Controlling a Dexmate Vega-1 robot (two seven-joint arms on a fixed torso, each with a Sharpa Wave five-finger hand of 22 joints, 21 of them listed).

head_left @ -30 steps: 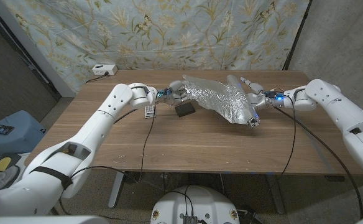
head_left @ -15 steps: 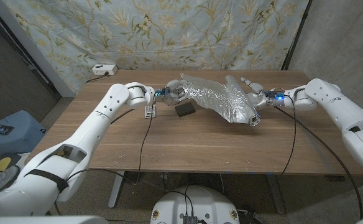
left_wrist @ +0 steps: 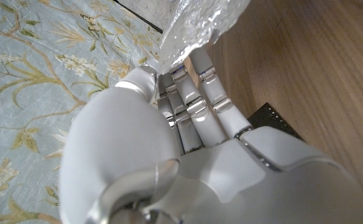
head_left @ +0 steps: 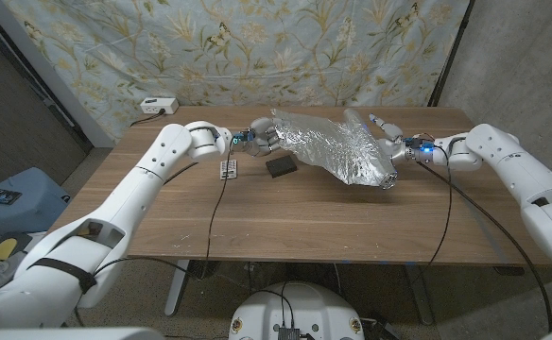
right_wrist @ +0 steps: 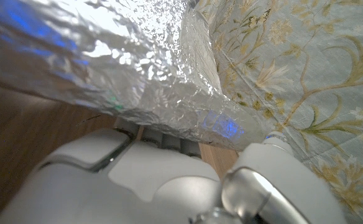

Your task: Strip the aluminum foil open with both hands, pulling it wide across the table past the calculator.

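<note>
A crinkled sheet of aluminum foil (head_left: 328, 144) hangs stretched above the far half of the table, still wound on its roll (head_left: 375, 162) at the right end. My left hand (head_left: 260, 140) grips the foil's free edge (left_wrist: 194, 28) at the left. My right hand (head_left: 390, 149) holds the roll end, and in the right wrist view the foil (right_wrist: 138, 74) lies across its fingers. A black calculator (head_left: 281, 165) lies on the wood under the foil's left part, just right of my left hand.
A small white remote-like item (head_left: 228, 170) lies left of the calculator. A white power strip (head_left: 158, 106) sits at the table's far left corner. Cables trail from both wrists over the table's near half. A floral cloth hangs behind the table.
My left hand has drawn the foil's edge a little further left and up, away from the calculator. The sheet looks wider and tauter. My right hand has stayed about in place.
</note>
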